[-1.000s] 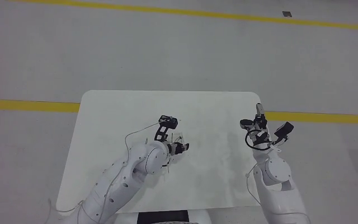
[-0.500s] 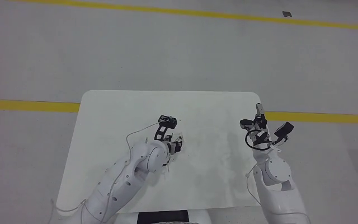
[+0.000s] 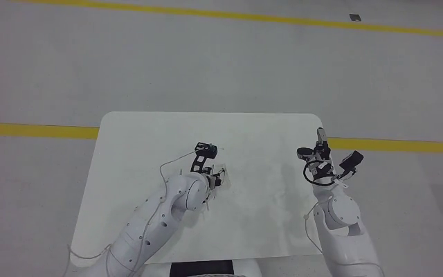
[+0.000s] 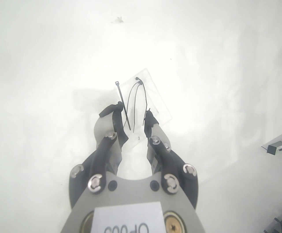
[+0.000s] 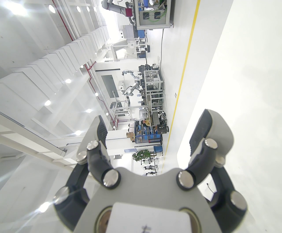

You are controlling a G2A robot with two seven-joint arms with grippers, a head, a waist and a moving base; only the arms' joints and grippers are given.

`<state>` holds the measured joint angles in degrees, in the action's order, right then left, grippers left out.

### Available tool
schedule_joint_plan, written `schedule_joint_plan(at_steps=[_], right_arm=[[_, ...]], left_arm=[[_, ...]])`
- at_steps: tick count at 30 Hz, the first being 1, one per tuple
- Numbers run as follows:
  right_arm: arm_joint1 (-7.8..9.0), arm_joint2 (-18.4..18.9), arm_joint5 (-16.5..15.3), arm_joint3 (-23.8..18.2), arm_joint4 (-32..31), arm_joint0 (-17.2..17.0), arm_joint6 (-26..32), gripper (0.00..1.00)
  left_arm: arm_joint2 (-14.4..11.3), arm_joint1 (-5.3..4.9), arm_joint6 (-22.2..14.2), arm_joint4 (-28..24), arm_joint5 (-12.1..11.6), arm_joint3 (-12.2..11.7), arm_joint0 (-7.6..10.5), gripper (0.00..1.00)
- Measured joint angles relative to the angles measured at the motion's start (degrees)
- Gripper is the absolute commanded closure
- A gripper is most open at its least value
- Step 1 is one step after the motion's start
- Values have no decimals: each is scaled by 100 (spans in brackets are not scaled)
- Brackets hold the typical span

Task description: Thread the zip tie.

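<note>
A: Position of the zip ties?

B: Both flat on the clear sheet (image 4: 156,99), itself flat on the white table (image 3: 138,145). Straight zip tie (image 4: 123,103) along one long edge of the sheet, head at the end farthest from the left gripper (image 4: 133,114). Looped zip tie (image 4: 145,94) just beside it, nearer the sheet's middle, head likewise at the far end, strands bowed out and running back toward the near corner.

A: State of the left gripper?

B: Spread apart, low over the sheet's near corner. Black-wrapped fingers (image 4: 117,121) one on each side of the ties, tail ends of both ties lying in the gap. Straight zip tie just beside one fingertip; contact not discernible.

A: And the right gripper (image 5: 154,130)?

B: Spread wide. Well apart from the sheet, off to its right in the top view, by the table's edge. Aimed away from the sheet, toward the hall floor and its yellow line (image 5: 182,77).

A: Anything else near the sheet?

B: Small pale scrap (image 4: 117,20) on the table, well beyond the sheet's far edge.
</note>
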<state>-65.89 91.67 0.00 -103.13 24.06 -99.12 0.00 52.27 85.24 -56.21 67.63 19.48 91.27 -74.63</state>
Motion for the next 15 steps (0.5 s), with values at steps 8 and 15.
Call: schedule_joint_plan(at_steps=[8, 15], right_arm=[[0, 0, 0, 0, 0, 0, 0, 0], [0, 0, 0, 0, 0, 0, 0, 0]], left_arm=[[6, 123, -95, 369, 0, -145, 23, 80], [55, 259, -167, 528, 0, -299, 67, 82]])
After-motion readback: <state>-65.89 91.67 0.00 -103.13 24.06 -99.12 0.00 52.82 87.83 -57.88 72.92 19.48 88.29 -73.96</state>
